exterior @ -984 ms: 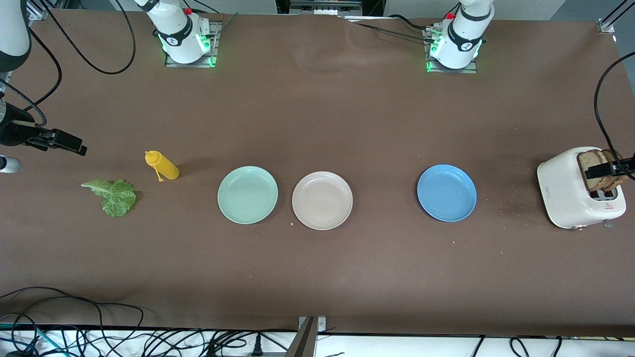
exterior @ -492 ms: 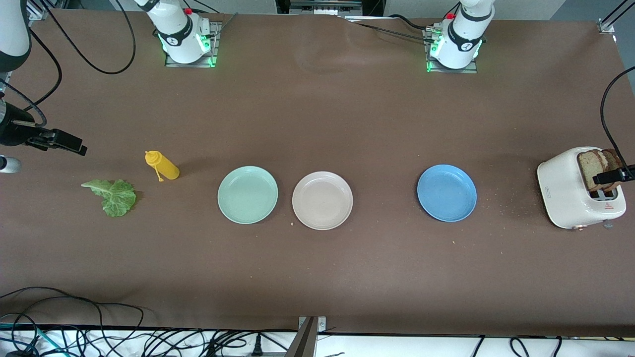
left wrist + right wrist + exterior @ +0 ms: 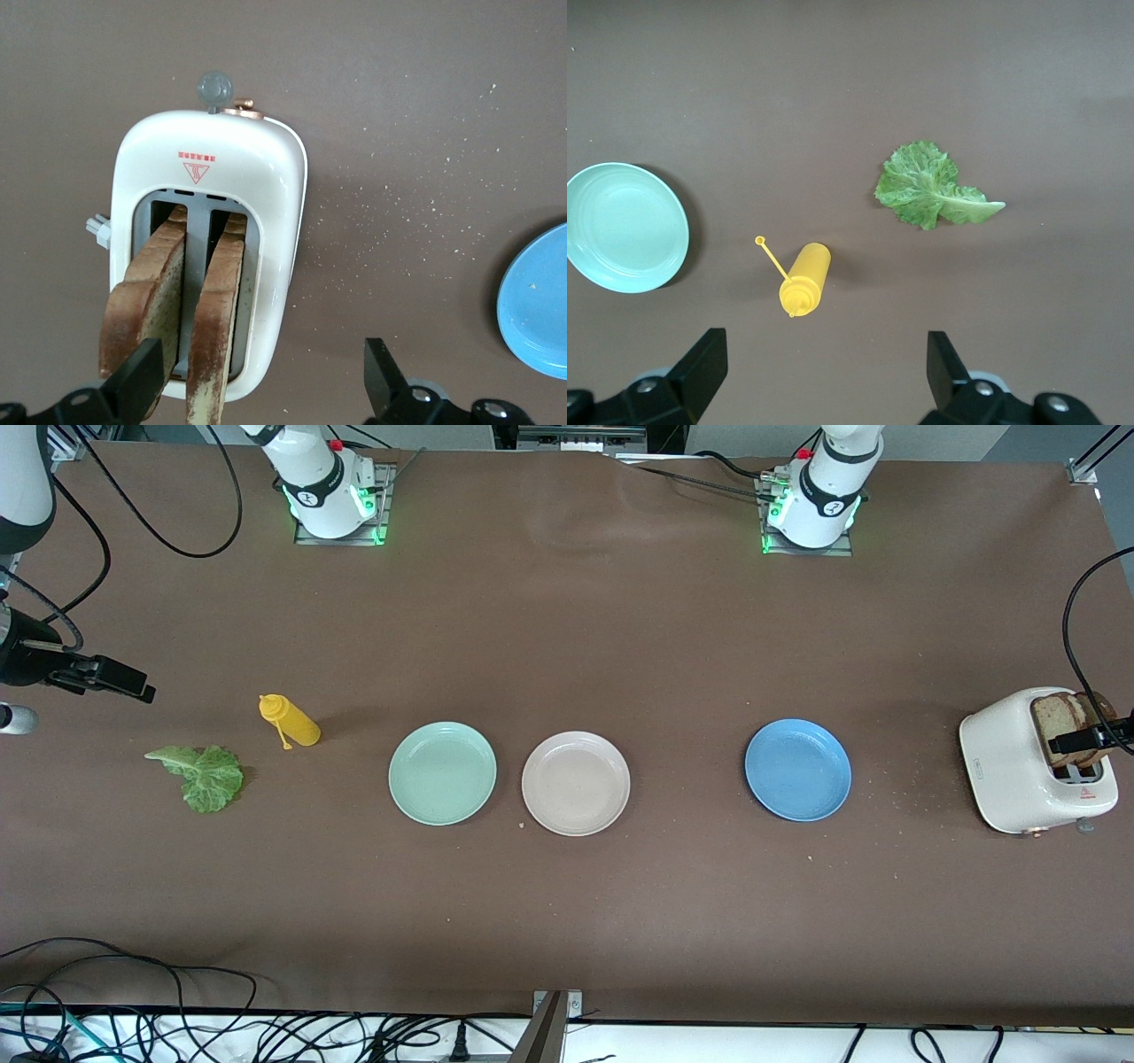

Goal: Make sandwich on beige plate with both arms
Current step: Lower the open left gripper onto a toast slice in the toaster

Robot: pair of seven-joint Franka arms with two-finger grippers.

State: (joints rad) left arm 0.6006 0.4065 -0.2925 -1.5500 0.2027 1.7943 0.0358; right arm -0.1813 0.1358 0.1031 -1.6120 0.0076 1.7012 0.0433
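Beige plate (image 3: 576,783) between mint plate (image 3: 442,773) and blue plate (image 3: 797,770), both end effectors open.

Plates I count: three round shallow ones, mint-green plate (image 3: 442,772), beige plate (image 3: 576,783), blue plate (image 3: 797,770)
Bread slices I see: two brown bread slices (image 3: 182,319)
White toasters: one (image 3: 1019,766)
Yellow squeeze bottles: one (image 3: 291,721)
Crinkly green lettuce leaves: one (image 3: 205,776)
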